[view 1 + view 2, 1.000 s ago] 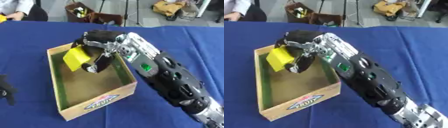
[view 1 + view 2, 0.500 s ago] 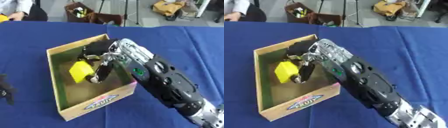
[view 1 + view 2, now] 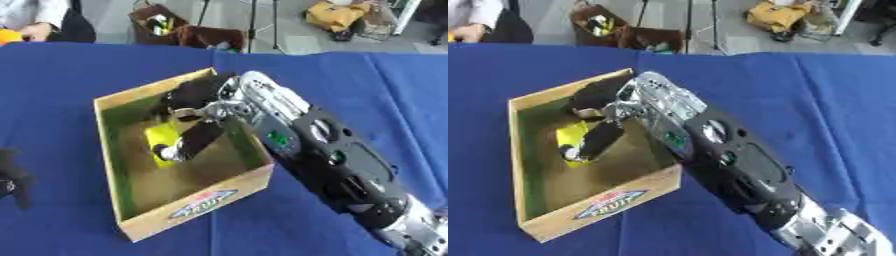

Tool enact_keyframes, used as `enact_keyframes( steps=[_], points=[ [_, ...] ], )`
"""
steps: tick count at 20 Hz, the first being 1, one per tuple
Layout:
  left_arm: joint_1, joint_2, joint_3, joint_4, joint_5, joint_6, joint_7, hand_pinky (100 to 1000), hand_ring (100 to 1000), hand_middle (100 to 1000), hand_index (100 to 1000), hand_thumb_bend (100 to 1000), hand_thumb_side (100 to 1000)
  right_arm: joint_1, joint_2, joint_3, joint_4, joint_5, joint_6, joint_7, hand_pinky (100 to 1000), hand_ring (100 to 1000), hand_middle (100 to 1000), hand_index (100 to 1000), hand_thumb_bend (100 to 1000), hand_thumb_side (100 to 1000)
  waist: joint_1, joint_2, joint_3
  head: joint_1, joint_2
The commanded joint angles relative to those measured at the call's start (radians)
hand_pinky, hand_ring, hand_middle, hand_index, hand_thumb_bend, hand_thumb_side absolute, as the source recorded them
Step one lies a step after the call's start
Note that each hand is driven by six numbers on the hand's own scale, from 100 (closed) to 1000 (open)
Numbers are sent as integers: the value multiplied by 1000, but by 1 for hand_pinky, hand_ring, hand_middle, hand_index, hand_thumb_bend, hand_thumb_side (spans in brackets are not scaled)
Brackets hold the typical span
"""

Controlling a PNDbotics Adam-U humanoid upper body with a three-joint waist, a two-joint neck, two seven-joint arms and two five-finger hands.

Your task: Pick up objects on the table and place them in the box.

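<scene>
Right hand (image 3: 194, 117) is inside the box (image 3: 229, 192), fingers open above the yellow object (image 3: 162, 135), which sits low toward the 12 o'clock wall. Box floor toward 6 o'clock is open. Left hand (image 3: 13, 175) rests at 9 o'clock, fingers relaxed.

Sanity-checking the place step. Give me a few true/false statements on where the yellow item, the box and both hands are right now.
1. The right hand reaches into the box. True.
2. The yellow object lies on the blue cloth outside the box. False: it is inside the box, under the right hand's fingers.
3. The left hand is over the box. False: it shows at the left edge, away from the box.
4. The box has a label on its near wall. True.
</scene>
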Motion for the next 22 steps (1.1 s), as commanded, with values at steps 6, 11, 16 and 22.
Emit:
enact_keyframes(
  steps=[6, 11, 16, 22],
  points=[
    [-2, 4, 2, -19, -2, 0, -6, 248, 451, 432, 657, 100, 968, -27, -8, -52, -41, -7, 0, -16, 869, 915, 861, 1000, 100, 1000, 9, -27, -1, 3, -12],
    [-2, 4, 2, -19, -1, 1, -7, 248, 452, 433, 657, 100, 970, -24, -32, -118, -132, -69, 73, -80, 843, 860, 812, 1000, 100, 823, 12, -30, -7, 11, -9],
    [-2, 4, 3, -19, -3, 4, -11, 248, 452, 433, 656, 100, 968, 3, -91, -195, -275, -226, 194, -203, 808, 797, 721, 940, 100, 591, 15, -32, -18, 47, -7],
    [-2, 4, 4, -19, -2, 5, -11, 247, 452, 432, 656, 100, 968, 61, -184, -265, -440, -409, 298, -327, 793, 768, 680, 910, 100, 498, 19, -35, -32, 84, -9]
  ],
)
